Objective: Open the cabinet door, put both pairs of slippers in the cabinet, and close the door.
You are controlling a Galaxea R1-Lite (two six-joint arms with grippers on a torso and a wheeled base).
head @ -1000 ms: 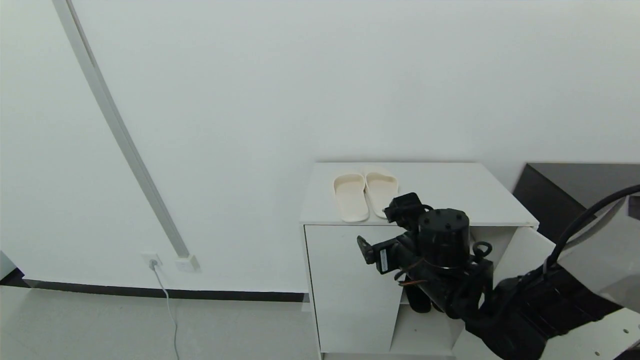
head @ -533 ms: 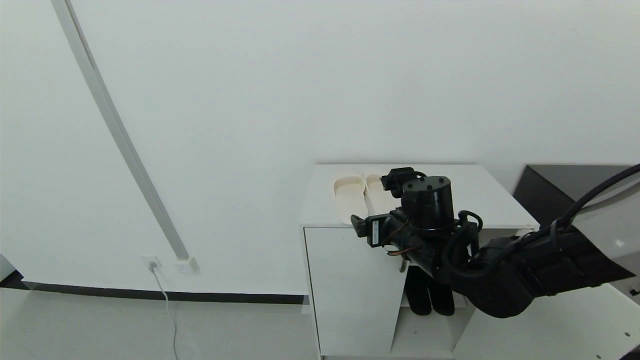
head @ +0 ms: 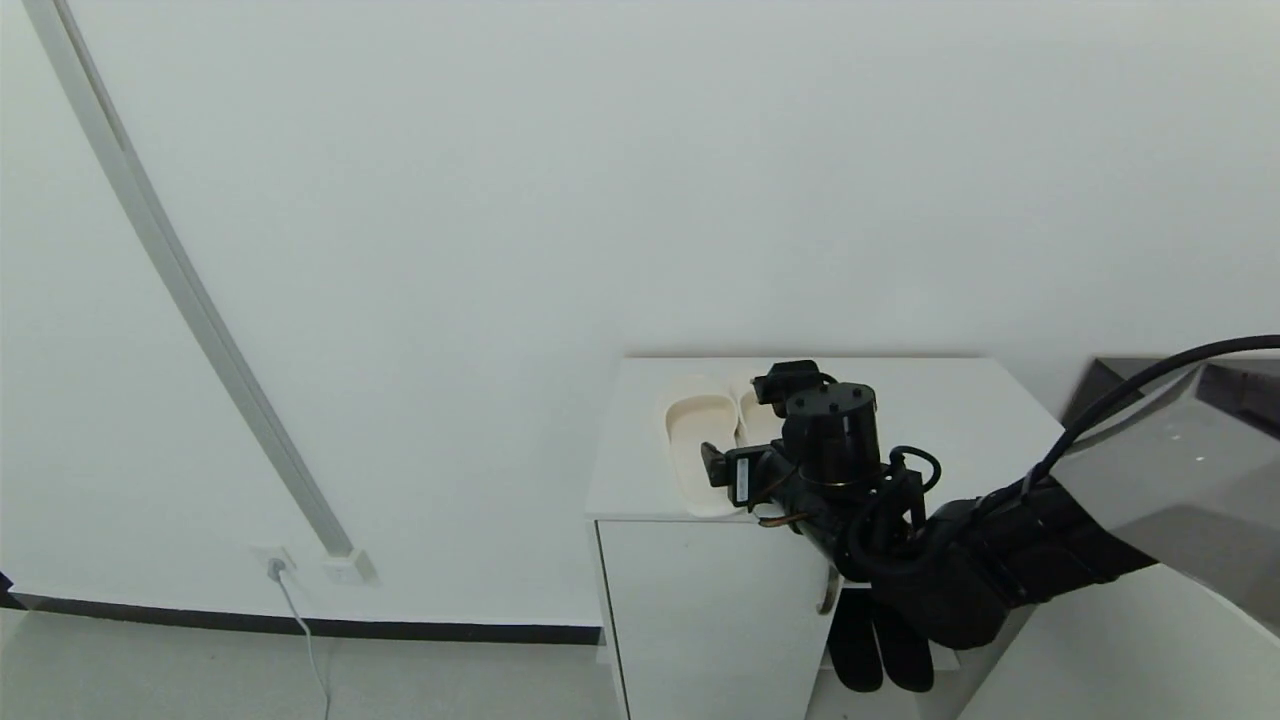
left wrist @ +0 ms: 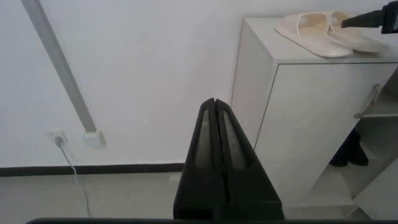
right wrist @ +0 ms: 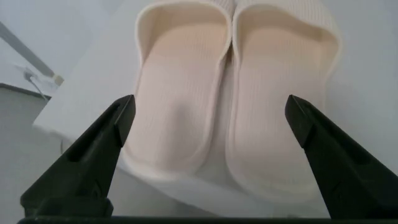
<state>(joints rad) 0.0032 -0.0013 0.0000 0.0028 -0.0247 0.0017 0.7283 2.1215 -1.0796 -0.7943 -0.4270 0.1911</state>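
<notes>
A pair of cream slippers lies side by side on top of the white cabinet, near its left front corner. My right gripper hovers just over them, open, with its fingers spread narrower than the pair and nothing held. A pair of black slippers stands inside the cabinet on a shelf, also seen as black slippers from the left wrist. The cabinet's right door is swung open; the left door is closed. My left gripper is shut and empty, left of the cabinet.
A white wall stands behind the cabinet. A grey conduit strip runs down it to a socket with a cable near the floor. A dark piece of furniture sits to the cabinet's right.
My right arm has moved from the open cabinet front to above the top, over the cream slippers. The head camera has also shifted.
</notes>
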